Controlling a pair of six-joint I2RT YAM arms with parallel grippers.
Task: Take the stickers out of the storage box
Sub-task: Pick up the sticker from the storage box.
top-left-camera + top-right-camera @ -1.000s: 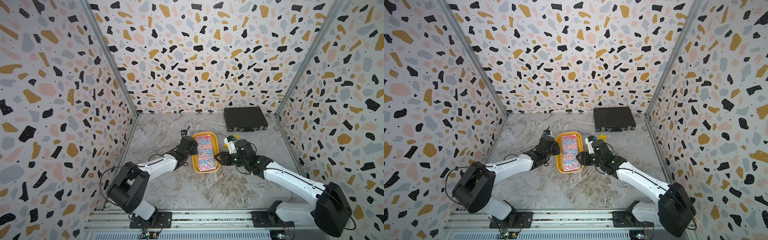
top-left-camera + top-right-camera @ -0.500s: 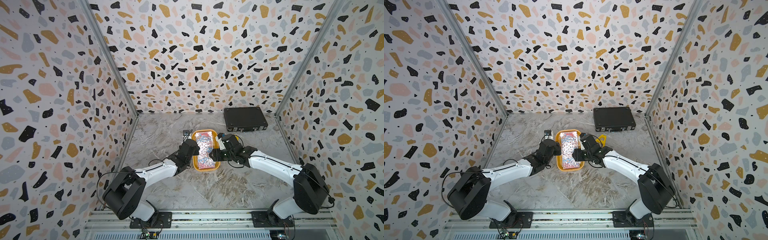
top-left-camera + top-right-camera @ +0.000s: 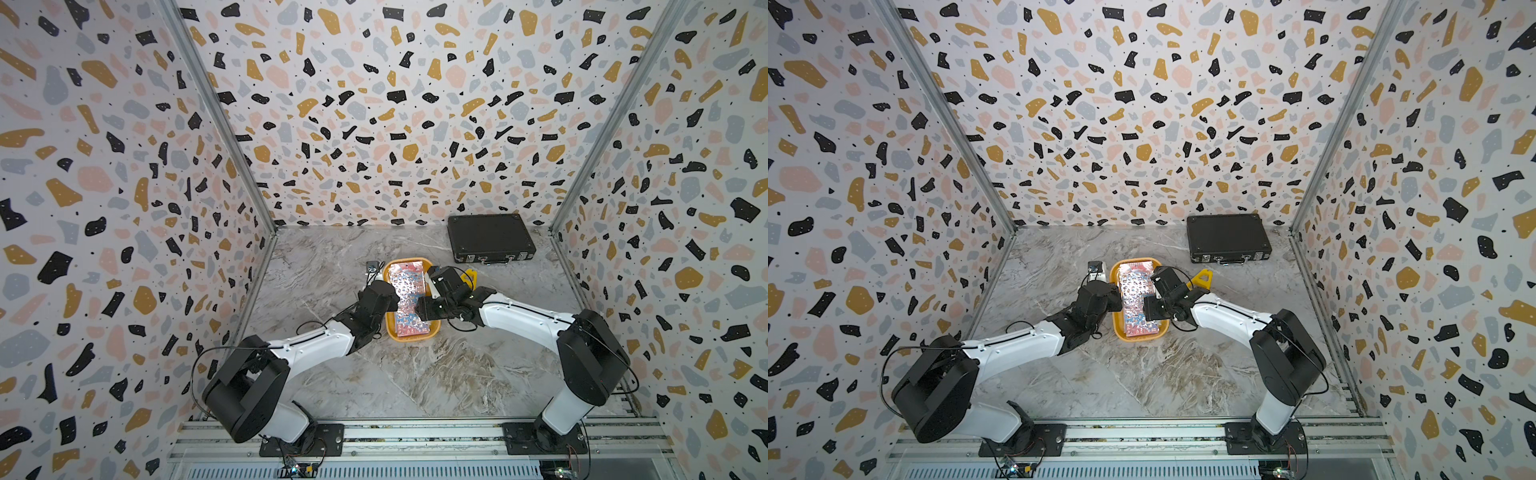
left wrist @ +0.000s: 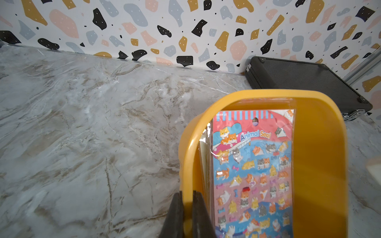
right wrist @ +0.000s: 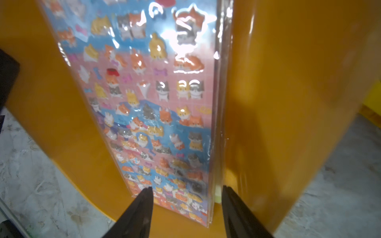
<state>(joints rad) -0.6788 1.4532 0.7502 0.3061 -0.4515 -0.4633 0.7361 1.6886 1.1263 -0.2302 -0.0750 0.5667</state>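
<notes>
The yellow-orange storage box stands mid-table in both top views. A stack of stickers lies inside it, with a pink and blue cat sheet in a glossy sleeve on top. My left gripper is shut on the box's left wall, one finger outside and one inside. My right gripper is open inside the box from the right, its fingertips either side of the near end of the sheets and not touching them.
A black latched briefcase lies at the back right against the wall. A yellow triangular piece sits just right of the box, behind my right arm. The terrazzo walls enclose three sides.
My right gripper has moved from the box's right rim in over the sheets, and its jaws have spread wider. The left gripper has kept its hold on the left wall.
</notes>
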